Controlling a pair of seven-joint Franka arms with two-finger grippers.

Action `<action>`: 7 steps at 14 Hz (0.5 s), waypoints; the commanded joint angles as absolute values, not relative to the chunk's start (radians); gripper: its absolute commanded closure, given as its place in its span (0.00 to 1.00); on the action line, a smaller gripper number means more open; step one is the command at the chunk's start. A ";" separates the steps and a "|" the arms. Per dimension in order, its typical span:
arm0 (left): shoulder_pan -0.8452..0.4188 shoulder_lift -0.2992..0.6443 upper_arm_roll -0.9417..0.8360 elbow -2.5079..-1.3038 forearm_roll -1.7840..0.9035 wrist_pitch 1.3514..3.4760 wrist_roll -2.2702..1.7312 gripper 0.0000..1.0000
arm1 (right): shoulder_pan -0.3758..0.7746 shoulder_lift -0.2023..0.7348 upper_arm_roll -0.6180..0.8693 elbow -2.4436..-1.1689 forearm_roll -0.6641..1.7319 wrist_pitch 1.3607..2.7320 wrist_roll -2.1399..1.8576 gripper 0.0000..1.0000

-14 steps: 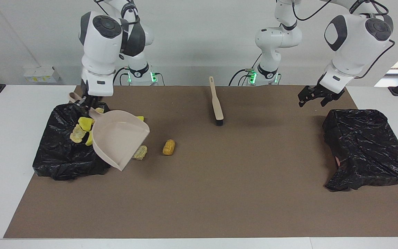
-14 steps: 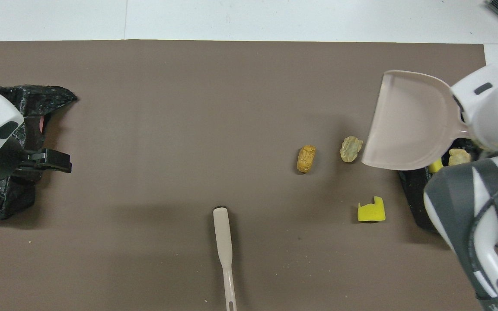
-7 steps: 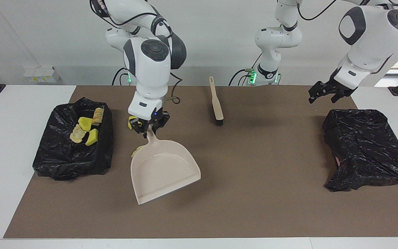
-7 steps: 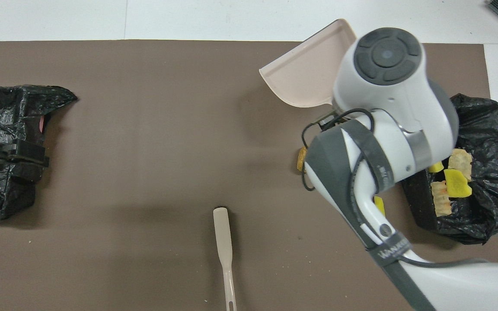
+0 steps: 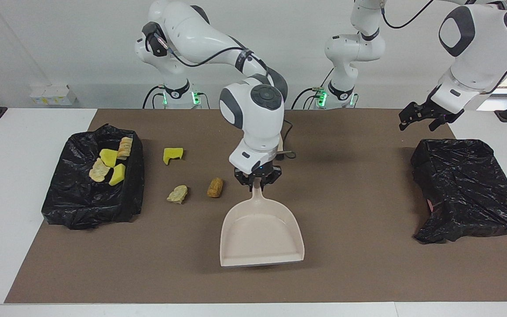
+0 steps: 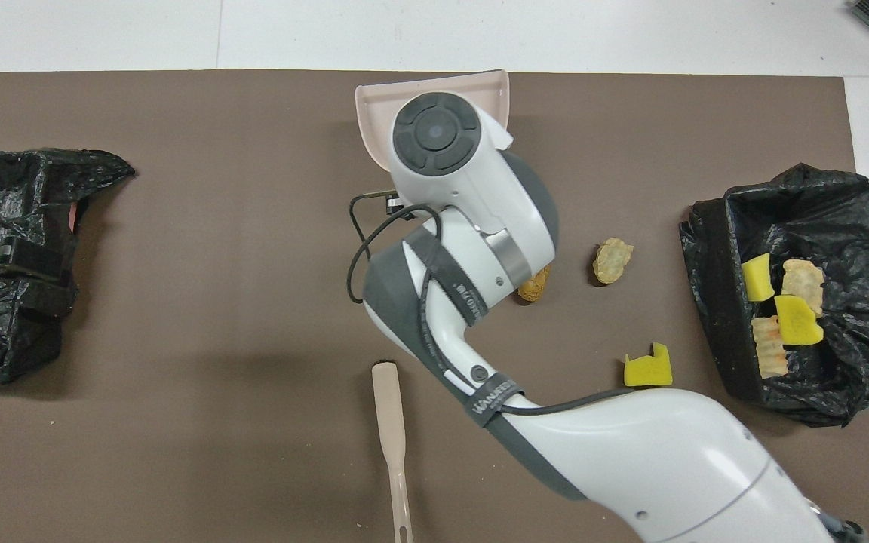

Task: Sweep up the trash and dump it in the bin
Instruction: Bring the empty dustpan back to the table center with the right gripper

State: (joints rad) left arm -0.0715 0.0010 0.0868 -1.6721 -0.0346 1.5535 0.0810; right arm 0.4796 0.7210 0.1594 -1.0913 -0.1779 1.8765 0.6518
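My right hand (image 5: 257,184) is clenched on the dustpan (image 5: 260,233) handle mid-bench. Three trash lumps (image 5: 178,193) lie beside it, toward the bin (image 5: 86,202) holding four. My left hand (image 5: 427,118) hangs released.

Both arms (image 5: 200,39) were glossy white, built of rounded, bulbous segments joined by dark grey bands. Each large joint carried a dark grey round cap with a ring of raised segments around a central disc. Thin black cables ran along the outside of the links, one looping loose beside the right arm's wrist. A grey strap on the right arm (image 6: 480,302) bore small white lettering. Green lights glowed at the two bases (image 5: 324,97). Each arm ended in a small black tool (image 5: 257,179) under a white wrist block.
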 commanded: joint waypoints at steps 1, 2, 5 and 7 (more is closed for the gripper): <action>-0.094 -0.026 0.103 -1.710 -0.014 1.546 0.104 0.00 | 0.492 0.790 0.179 -1.026 -0.106 1.911 0.733 1.00; -0.095 -0.035 0.103 -1.723 -0.014 1.554 0.115 0.00 | 0.494 0.792 0.184 -1.028 -0.098 1.911 0.741 1.00; -0.104 -0.032 0.100 -1.741 -0.025 1.664 0.143 0.00 | 0.518 0.821 0.193 -1.029 -0.094 1.911 0.752 1.00; -0.161 -0.035 0.103 -1.752 -0.018 1.655 0.143 0.00 | 0.529 0.834 0.195 -1.034 -0.091 1.908 0.770 1.00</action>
State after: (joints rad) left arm -0.1026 -0.0024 0.0868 -1.7036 -0.0349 1.6282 0.1364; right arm 0.5205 0.8012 0.1873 -1.0705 -0.1141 1.9140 0.7377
